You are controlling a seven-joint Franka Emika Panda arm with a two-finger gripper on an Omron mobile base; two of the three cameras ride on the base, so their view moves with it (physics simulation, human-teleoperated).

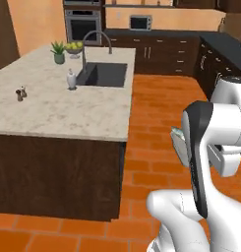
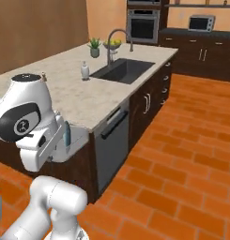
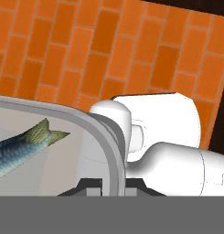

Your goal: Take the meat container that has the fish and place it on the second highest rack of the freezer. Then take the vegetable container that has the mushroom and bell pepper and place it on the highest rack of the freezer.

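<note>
The meat container [image 3: 63,151] is a grey tray with a thick rounded rim, and it is held up in the air over the brick floor. The fish [image 3: 22,146] lies in it, silvery blue with a pale green tail. My gripper [image 3: 112,186] is shut on the tray's rim, one fingertip on each side of the wall. In the left base view the tray's edge [image 1: 177,141] pokes out behind my forearm. In the right base view the tray [image 2: 75,139] sits beside my hand. The freezer and the vegetable container with the mushroom and bell pepper are out of view.
A stone-topped island [image 1: 68,110] stands to the left with a sink [image 1: 105,75], faucet [image 1: 95,42], soap bottle [image 1: 71,79], shakers [image 1: 20,93] and a plant [image 1: 58,52]. Its dishwasher front [image 2: 111,143] faces the open brick floor [image 2: 182,168]. Dark cabinets [image 1: 161,51] line the back.
</note>
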